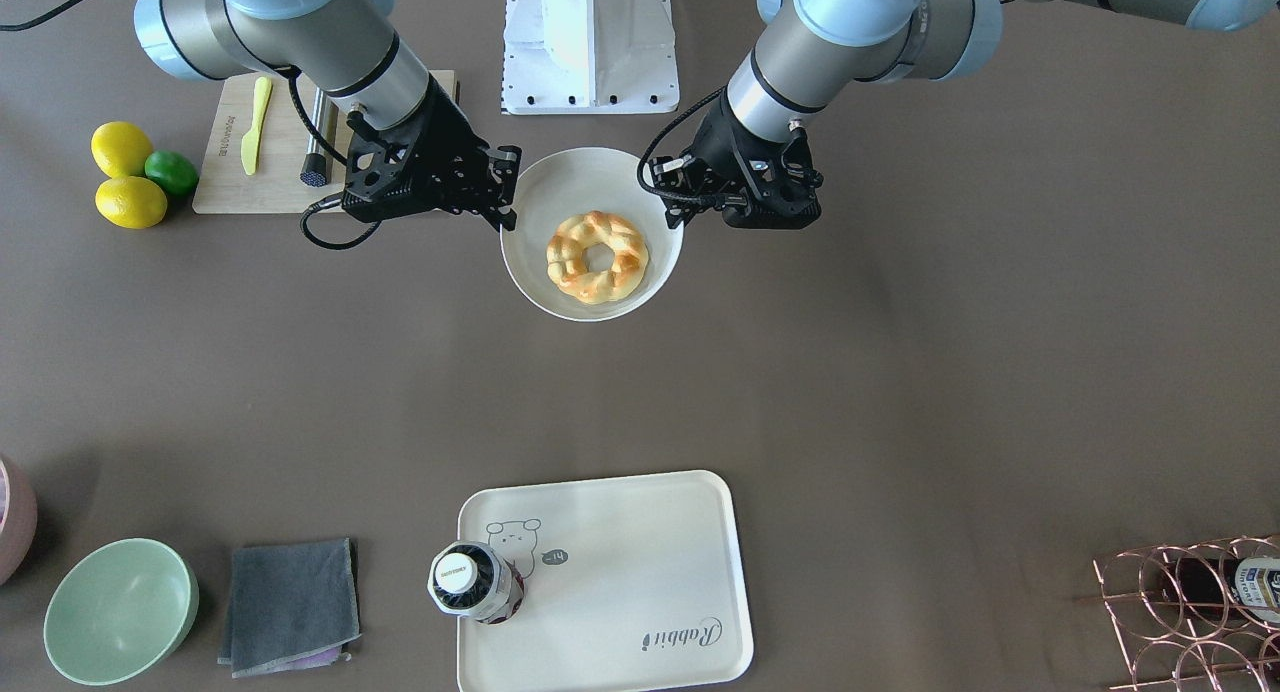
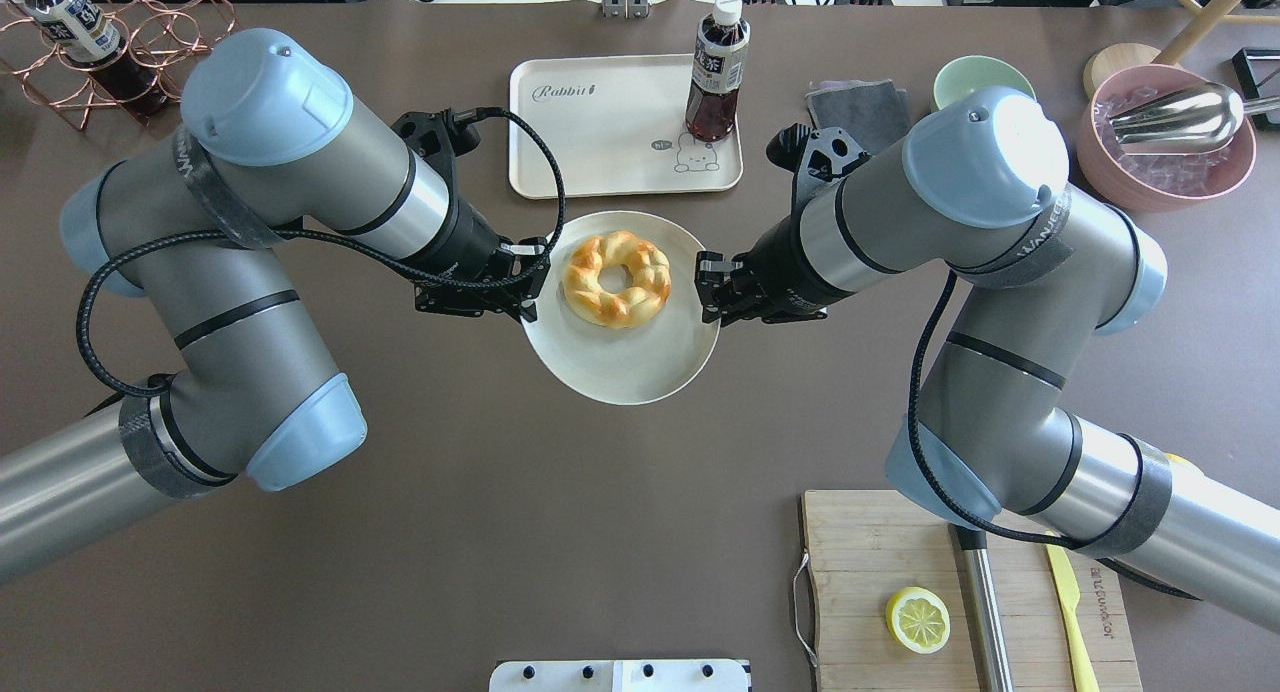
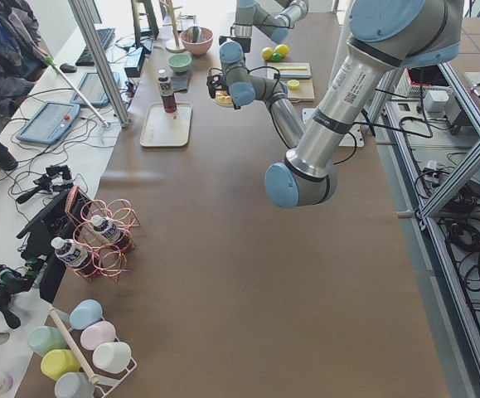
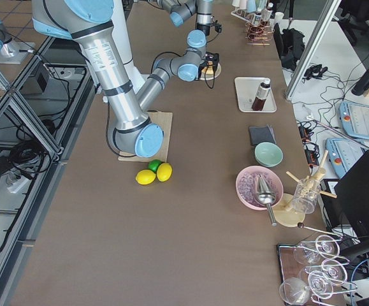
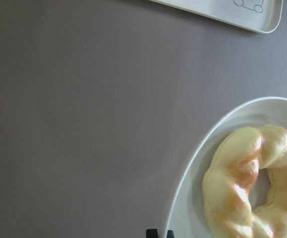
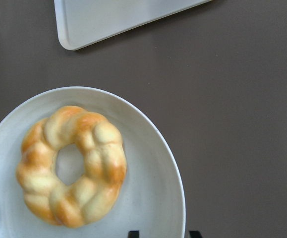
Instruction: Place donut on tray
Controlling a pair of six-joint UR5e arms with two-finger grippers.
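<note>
The donut, a golden-brown braided ring, lies in a round white plate at the table's middle. It also shows in the overhead view and in both wrist views. My left gripper is at one side of the plate's rim, its fingertips nearly together on the rim. My right gripper is at the opposite side, its jaws apart and straddling the rim. The cream-white tray with the bear drawing lies beyond the plate, away from me.
A dark drink bottle stands on the tray's corner by the bear. A grey cloth and a green bowl lie beside the tray. A cutting board with a lemon half is near my right base. A copper wire rack is at the far corner.
</note>
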